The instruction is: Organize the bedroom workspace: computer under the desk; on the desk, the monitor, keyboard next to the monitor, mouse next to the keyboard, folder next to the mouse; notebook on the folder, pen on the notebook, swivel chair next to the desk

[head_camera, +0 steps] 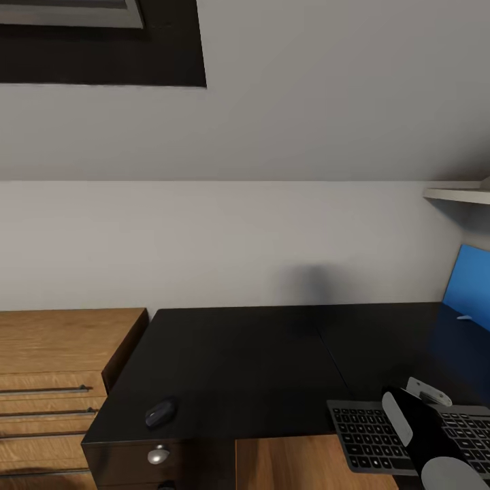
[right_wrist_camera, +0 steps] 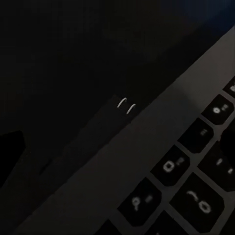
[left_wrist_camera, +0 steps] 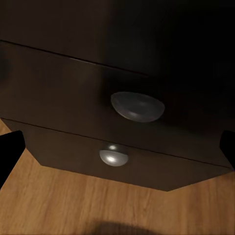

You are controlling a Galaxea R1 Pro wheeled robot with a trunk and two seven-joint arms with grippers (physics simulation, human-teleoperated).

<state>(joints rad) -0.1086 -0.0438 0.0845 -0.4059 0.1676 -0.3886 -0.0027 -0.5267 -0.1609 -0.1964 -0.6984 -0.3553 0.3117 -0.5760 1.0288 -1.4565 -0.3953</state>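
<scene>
Here we see the keyboard (head_camera: pixel 408 435) over the desk's (head_camera: pixel 272 361) front edge, with our right gripper (head_camera: pixel 415 415) above its middle; we cannot tell whether the fingers are parted or clamped on it. We judge this placement unfinished, as the keyboard needs seating fully on the top. The mouse (head_camera: pixel 160 412) rests near the desk's left front corner, well apart from the keyboard. The monitor stands upright at the far right. In the left wrist view, the fingers (left_wrist_camera: pixel 10 154) stand apart, facing the drawer unit (left_wrist_camera: pixel 73 88) with two knobs (left_wrist_camera: pixel 137 106); the drawers are closed, contents hidden
</scene>
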